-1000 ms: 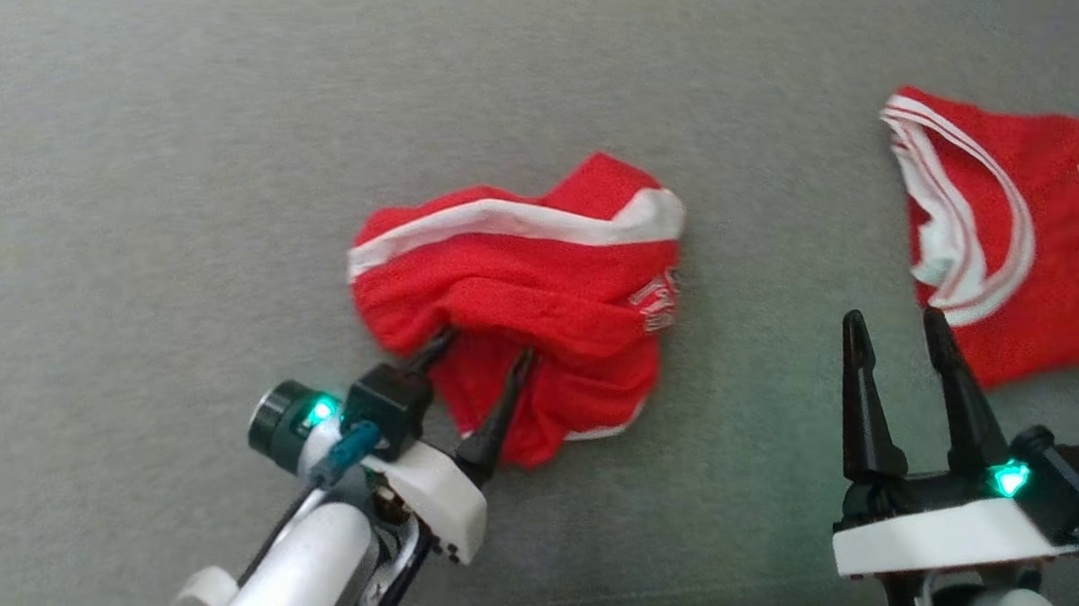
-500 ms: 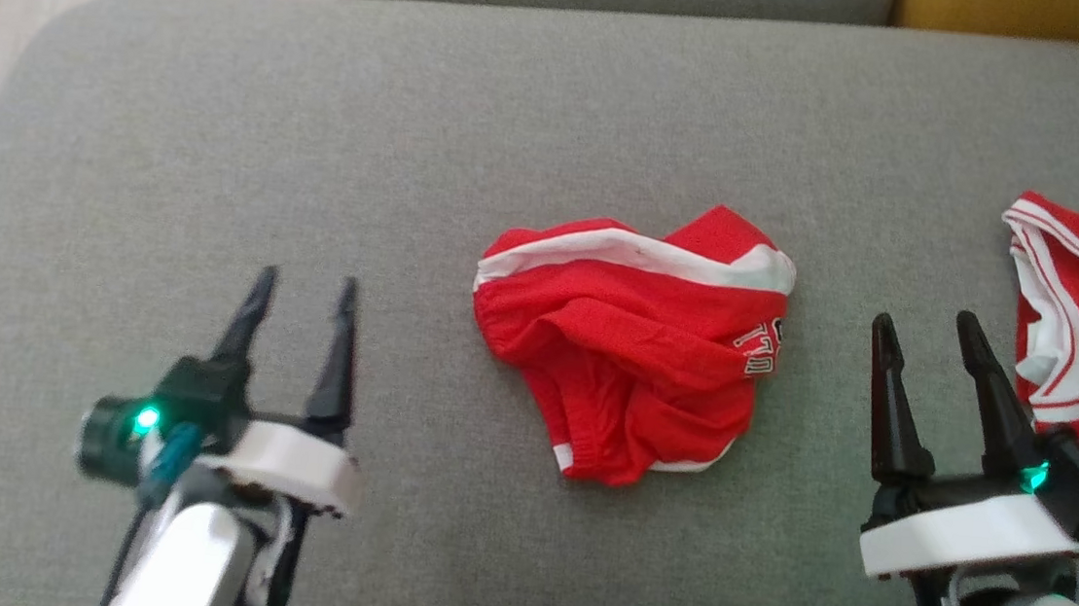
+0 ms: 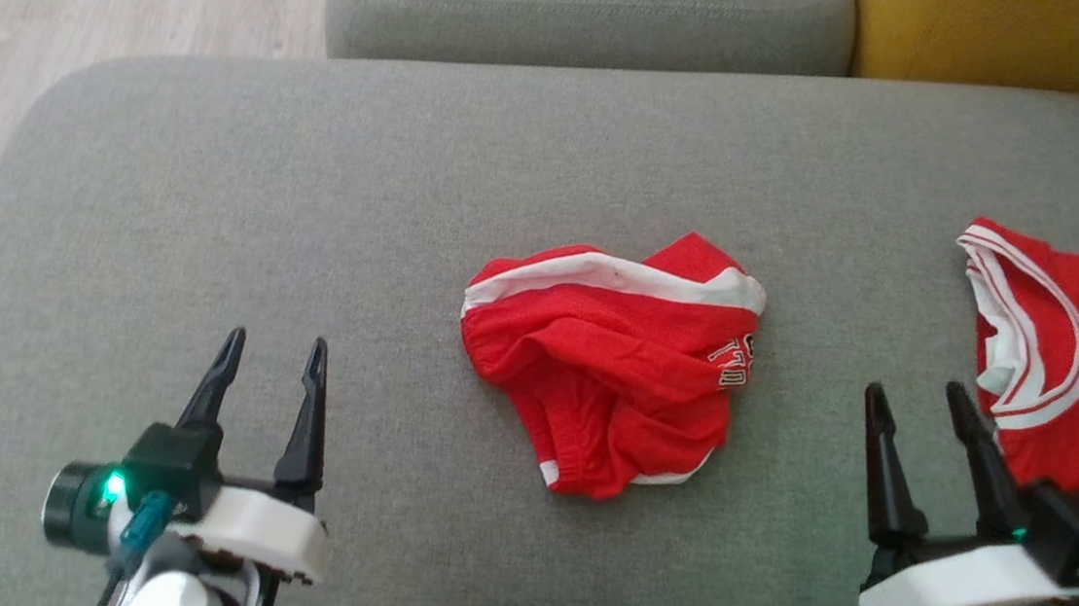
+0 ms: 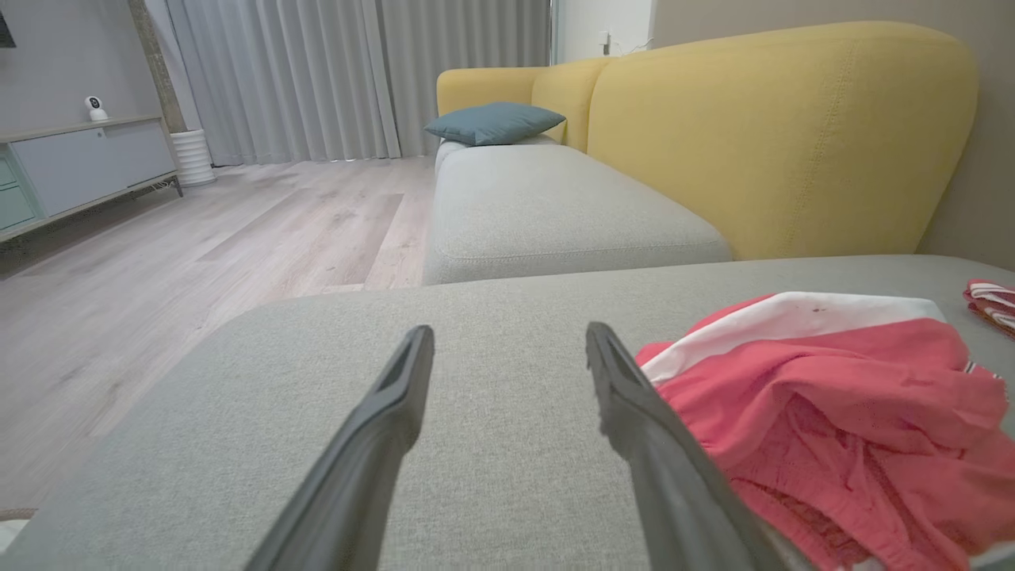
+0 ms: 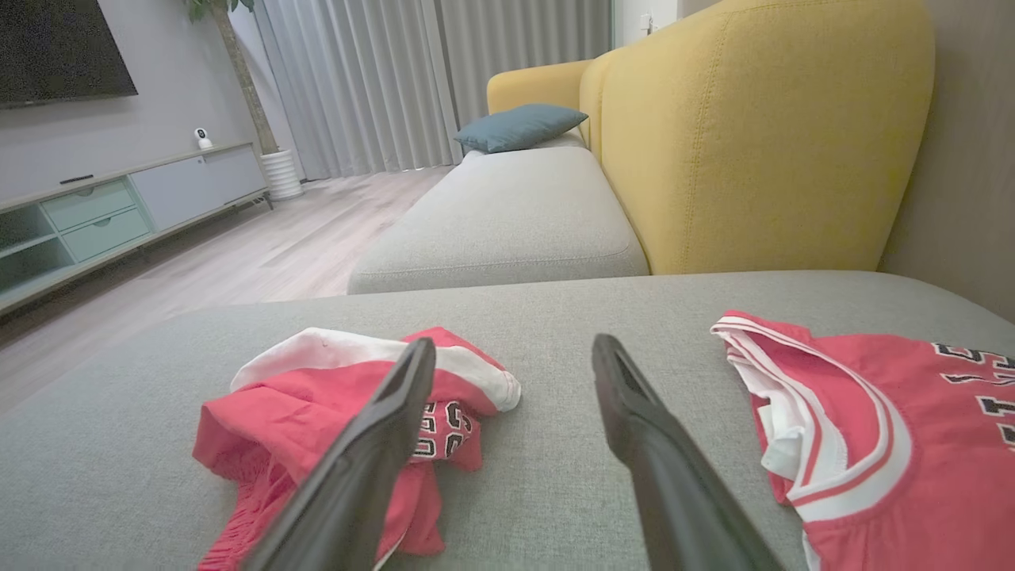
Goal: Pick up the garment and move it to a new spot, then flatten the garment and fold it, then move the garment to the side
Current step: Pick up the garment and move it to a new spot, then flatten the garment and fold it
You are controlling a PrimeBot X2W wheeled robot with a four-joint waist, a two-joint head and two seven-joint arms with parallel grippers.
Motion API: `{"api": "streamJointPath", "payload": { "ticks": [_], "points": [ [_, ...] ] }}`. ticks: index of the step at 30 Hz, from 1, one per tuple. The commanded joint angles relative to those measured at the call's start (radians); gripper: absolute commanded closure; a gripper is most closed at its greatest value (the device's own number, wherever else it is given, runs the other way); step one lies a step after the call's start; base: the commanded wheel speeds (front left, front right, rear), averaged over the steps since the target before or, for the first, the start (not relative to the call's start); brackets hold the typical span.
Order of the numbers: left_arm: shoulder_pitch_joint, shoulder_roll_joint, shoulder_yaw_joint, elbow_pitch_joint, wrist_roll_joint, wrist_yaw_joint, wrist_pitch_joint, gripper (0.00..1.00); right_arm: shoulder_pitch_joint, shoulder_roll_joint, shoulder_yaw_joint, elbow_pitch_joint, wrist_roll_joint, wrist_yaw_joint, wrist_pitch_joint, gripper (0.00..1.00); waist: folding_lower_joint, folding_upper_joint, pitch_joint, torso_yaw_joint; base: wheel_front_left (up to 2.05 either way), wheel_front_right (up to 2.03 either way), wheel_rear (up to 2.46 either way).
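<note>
**Head view.** The garment [image 3: 607, 368], a pair of red shorts with white trim, lay crumpled in a heap at the middle of the grey seat cushion [image 3: 314, 205]. The left gripper [image 3: 277, 339] hovered at the lower left, well apart from the garment, jaws spread and empty. The right gripper [image 3: 914, 389] stood at the lower right, jaws likewise spread and empty, between the garment and a red jersey [image 3: 1050, 387] at the right edge.

**Left wrist view.** Both fingers were parted over bare cushion. The garment lay near the right-hand finger, not touched.

**Right wrist view.** The fingers were parted. The garment lay beyond the left-hand finger and the jersey to the right, with bare cushion between them.

**Step in hand.** Nothing was held and the garment was bunched, so flattening and folding were judged not yet done. The next move called for closing in on opposite edges of the heap, gripping the trim, and drawing the cloth apart, clear of the jersey.
</note>
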Motion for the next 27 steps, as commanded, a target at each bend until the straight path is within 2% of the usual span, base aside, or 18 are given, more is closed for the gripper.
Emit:
{"api": "streamJointPath", "payload": {
  "ticks": [1, 27],
  "points": [
    [-0.022, 0.023, 0.041, -0.043, -0.002, 0.008, 0.004, 0.00, -0.018, -0.005, 0.024, -0.036, 0.000, 0.003, 0.005, 0.00, 0.0000, -0.0001, -0.012, -0.005, 0.00, 0.00, 0.00],
    [0.007, 0.040, 0.025, -0.073, -0.014, 0.026, 0.033, 0.00, -0.005, -0.005, 0.024, -0.055, 0.009, 0.003, 0.016, 0.00, 0.0000, -0.0001, -0.020, -0.012, 0.00, 0.00, 0.00]
  ]
}}
